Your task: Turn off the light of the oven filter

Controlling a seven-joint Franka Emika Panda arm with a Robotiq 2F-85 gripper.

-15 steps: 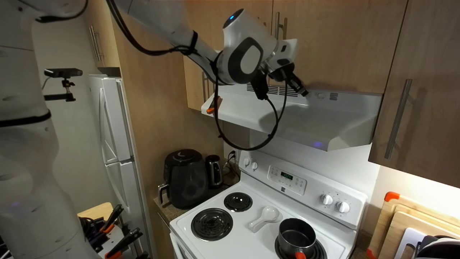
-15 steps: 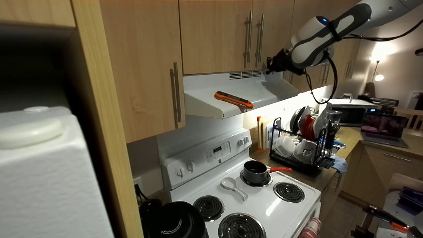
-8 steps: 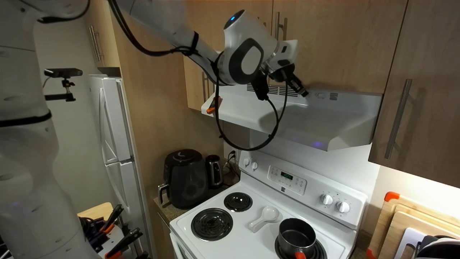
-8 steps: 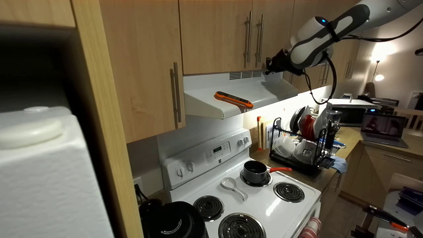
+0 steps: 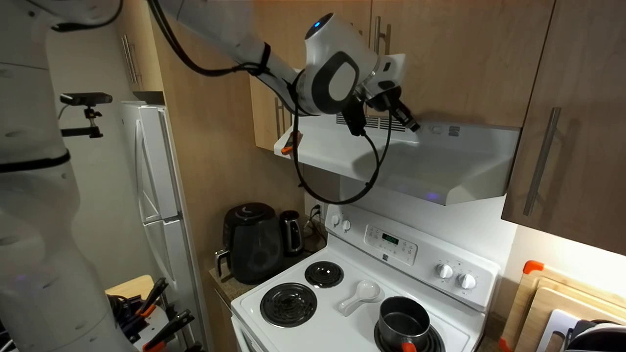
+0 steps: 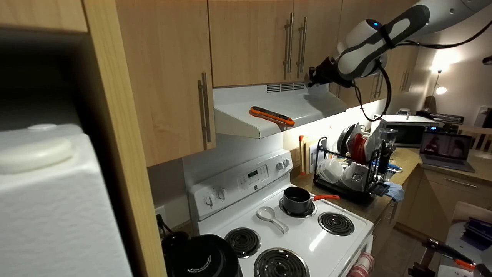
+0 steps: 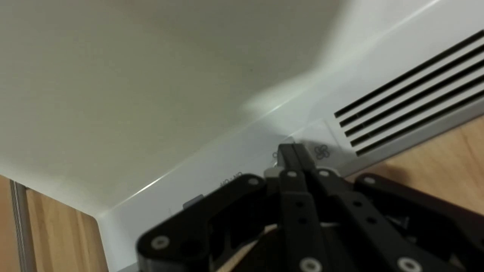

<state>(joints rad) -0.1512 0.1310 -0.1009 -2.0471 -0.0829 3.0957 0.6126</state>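
Little has moved: since a second ago the white robot arm [image 5: 230, 34] has shifted by a hair, and the picture on the grey laptop [image 6: 446, 148] has changed.

From left to right in an exterior view stand a tall white fridge [image 5: 164, 186], a bulky black countertop appliance [image 5: 254, 249], a slim black-and-silver vessel [image 5: 292, 232], a white stove [image 5: 342, 332] bearing a white spoon rest [image 5: 367, 291] and a dark metal saucepan [image 5: 403, 320], then light wooden boards [image 5: 541, 315]. Black cable [image 5: 337, 202] loops down in front of the wide white wedge-shaped metal range hood [image 5: 464, 161]; pale wooden cabinets [image 5: 455, 58] sit directly above it. An orange-and-black bar [image 6: 271, 116] lies on its slope, well apart from the black gripper [image 7: 295, 155].

Pressed together, tip beside tip, the fingers [image 7: 287, 160] stand at the hood's upper strip. Along it in the wrist view, left to right, come a dark badge [image 7: 193, 201], small lettering [image 7: 231, 179], a pale rounded piece [image 7: 273, 172], a fan symbol [image 7: 322, 151] and a slotted vent [image 7: 412, 90]; the fingertips fall between lettering and fan symbol.

Whether they touch the hood cannot be told. Gripper parts hide most of the pale piece and some of the badge; the lettering is blurred.
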